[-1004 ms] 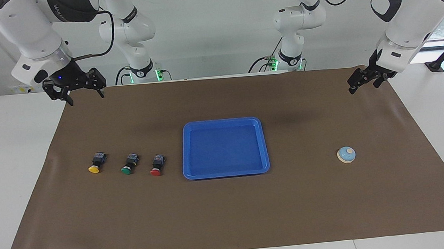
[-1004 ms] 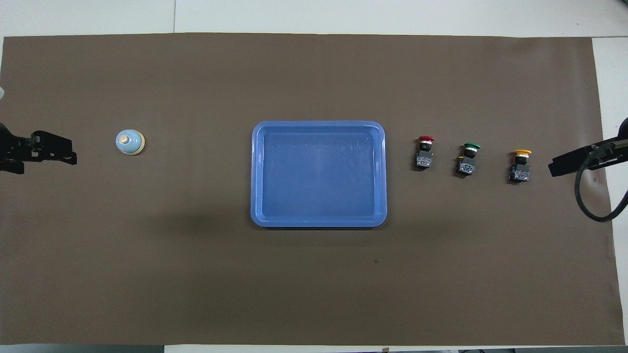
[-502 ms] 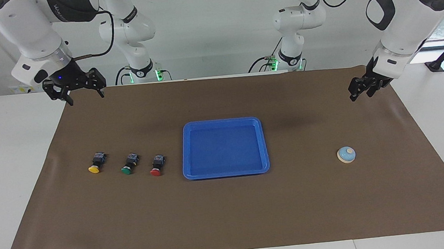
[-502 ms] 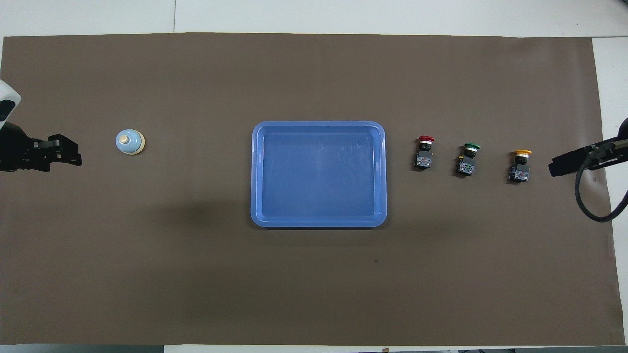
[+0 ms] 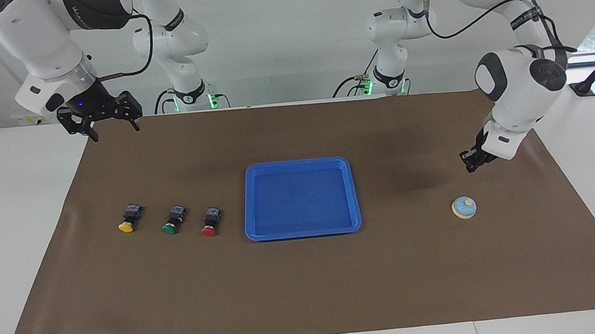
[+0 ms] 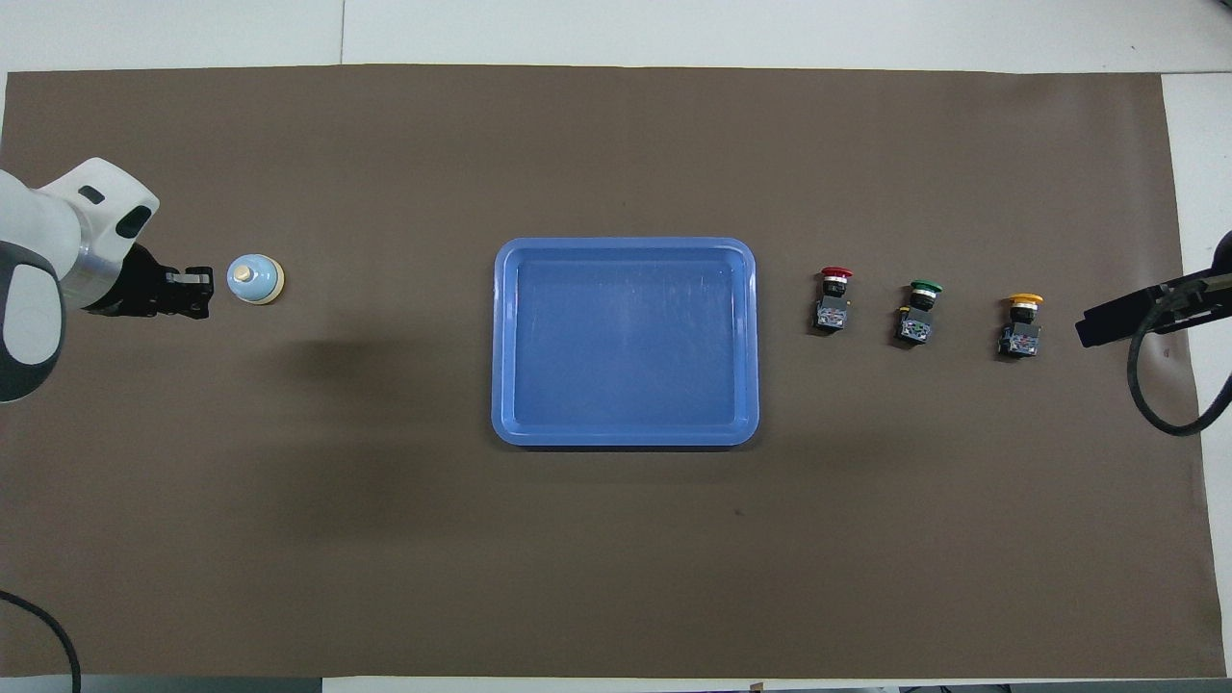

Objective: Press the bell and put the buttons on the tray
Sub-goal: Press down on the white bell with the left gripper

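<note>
Brown matting covers a white table in the facing view, with a blue tray (image 5: pixel 300 198) at centre frame. At lower left of it the yellow button (image 5: pixel 127 219), green button (image 5: pixel 173 220) and red button (image 5: pixel 210 222) lie in a row, and the bell (image 5: pixel 464 207) sits at centre right. Just above the bell hangs the left gripper (image 5: pixel 469 162), fingertips pressed together and empty; the right gripper (image 5: pixel 109 123) waits at upper left, fingers spread, holding nothing. From overhead, the tray (image 6: pixel 625 246) is again central, the bell (image 6: pixel 255 279) at middle left with the left gripper (image 6: pixel 199 293) just beside it, the three buttons at middle right, and the right gripper (image 6: pixel 1092 328) at the right edge.
</note>
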Robot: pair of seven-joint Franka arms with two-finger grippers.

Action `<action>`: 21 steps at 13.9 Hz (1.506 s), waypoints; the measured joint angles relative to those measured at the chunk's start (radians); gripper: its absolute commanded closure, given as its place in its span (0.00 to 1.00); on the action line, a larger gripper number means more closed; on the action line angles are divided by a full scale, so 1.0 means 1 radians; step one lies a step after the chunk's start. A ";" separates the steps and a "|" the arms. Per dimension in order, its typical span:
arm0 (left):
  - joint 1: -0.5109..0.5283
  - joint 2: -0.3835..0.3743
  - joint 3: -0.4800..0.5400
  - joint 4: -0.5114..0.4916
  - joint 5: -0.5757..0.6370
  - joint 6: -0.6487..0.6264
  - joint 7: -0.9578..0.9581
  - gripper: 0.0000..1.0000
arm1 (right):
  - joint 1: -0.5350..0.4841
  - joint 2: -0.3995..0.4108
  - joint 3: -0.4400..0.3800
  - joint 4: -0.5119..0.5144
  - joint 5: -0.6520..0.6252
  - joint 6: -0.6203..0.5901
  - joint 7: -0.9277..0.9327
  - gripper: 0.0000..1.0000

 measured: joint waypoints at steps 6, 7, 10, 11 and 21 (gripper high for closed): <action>0.003 0.119 0.006 0.041 0.000 0.088 0.009 1.00 | 0.000 0.000 0.000 0.000 0.000 0.000 0.000 0.00; 0.003 0.134 0.006 0.057 0.000 0.088 0.010 1.00 | 0.000 0.000 0.000 0.000 0.000 0.000 0.000 0.00; 0.004 0.149 0.007 0.091 0.001 0.087 0.010 1.00 | 0.000 0.000 0.000 0.000 0.000 0.000 0.000 0.00; 0.004 0.149 0.007 0.095 0.001 0.087 0.010 1.00 | 0.000 0.000 0.000 0.000 0.000 0.000 0.000 0.00; 0.003 0.170 0.006 0.095 0.001 0.107 0.011 1.00 | 0.000 0.000 0.000 0.000 0.000 0.000 0.000 0.00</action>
